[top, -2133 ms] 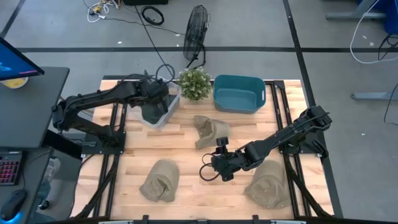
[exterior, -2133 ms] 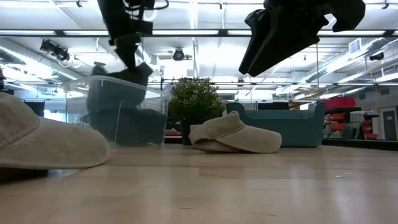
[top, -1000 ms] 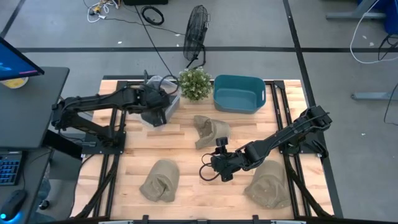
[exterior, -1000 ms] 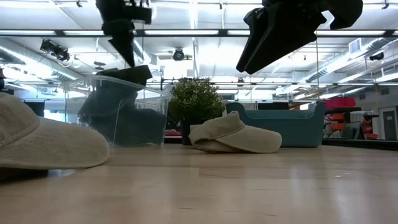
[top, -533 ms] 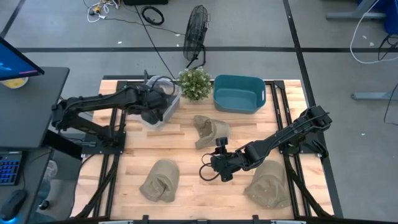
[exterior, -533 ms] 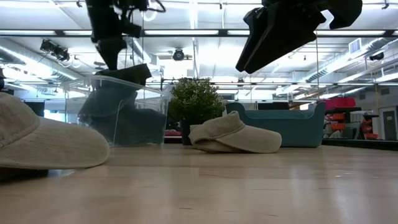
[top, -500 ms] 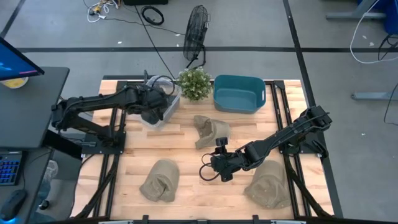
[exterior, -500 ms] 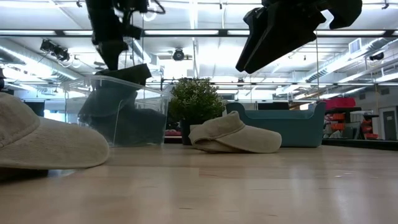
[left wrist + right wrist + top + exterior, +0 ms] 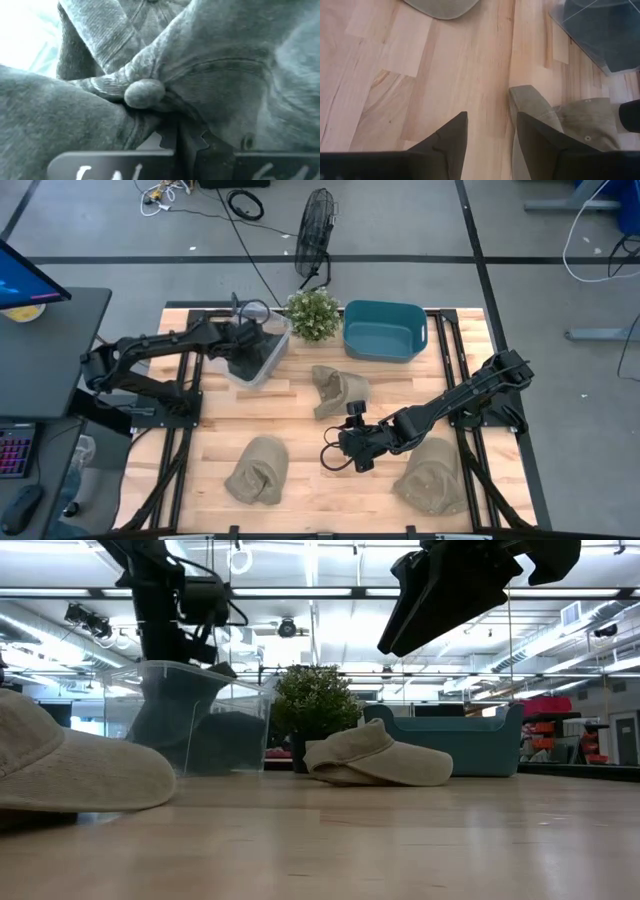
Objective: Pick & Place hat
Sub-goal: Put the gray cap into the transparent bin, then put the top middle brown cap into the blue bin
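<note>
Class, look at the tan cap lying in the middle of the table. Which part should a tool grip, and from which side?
Probably the stiff brim of the crumpled tan fabric cap, coming down from above: the cap lies flat on the wooden table, with its brim edge exposed.

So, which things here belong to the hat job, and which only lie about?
Job:
- dark hat, gripped by left gripper
- clear bin
- three tan hats
- teal bin
- right gripper, open above table

Lying about:
- plant
- fan
</note>
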Robot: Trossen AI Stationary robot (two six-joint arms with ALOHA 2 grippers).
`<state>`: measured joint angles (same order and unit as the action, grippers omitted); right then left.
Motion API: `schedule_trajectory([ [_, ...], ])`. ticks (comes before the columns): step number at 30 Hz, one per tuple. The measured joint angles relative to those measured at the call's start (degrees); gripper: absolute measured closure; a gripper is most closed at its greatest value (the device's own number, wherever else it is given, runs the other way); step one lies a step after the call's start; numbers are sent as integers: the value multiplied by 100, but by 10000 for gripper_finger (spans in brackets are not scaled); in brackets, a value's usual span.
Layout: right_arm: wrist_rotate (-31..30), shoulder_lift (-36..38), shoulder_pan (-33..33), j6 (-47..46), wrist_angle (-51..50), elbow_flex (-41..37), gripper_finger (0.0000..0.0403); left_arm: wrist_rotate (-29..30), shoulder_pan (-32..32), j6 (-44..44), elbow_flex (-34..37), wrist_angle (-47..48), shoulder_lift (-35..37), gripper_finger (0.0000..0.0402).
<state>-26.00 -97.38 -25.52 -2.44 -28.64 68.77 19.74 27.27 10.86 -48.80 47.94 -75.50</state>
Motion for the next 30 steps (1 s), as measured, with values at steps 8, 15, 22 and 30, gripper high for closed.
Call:
schedule_trajectory([
  [8,0,0,0,2,-4,0,229,-711,416,-152,-9,-123,-9,400],
  [15,0,0,0,1,-11,0,229,-843,264,-103,-917,668,62,401],
  [22,5,0,-2,-208,-233,0,229,-563,-234,-89,-2207,1229,180,400],
  [30,11,-2,-46,-1167,-1533,305,229,247,-1356,-566,-2605,971,544,400],
])
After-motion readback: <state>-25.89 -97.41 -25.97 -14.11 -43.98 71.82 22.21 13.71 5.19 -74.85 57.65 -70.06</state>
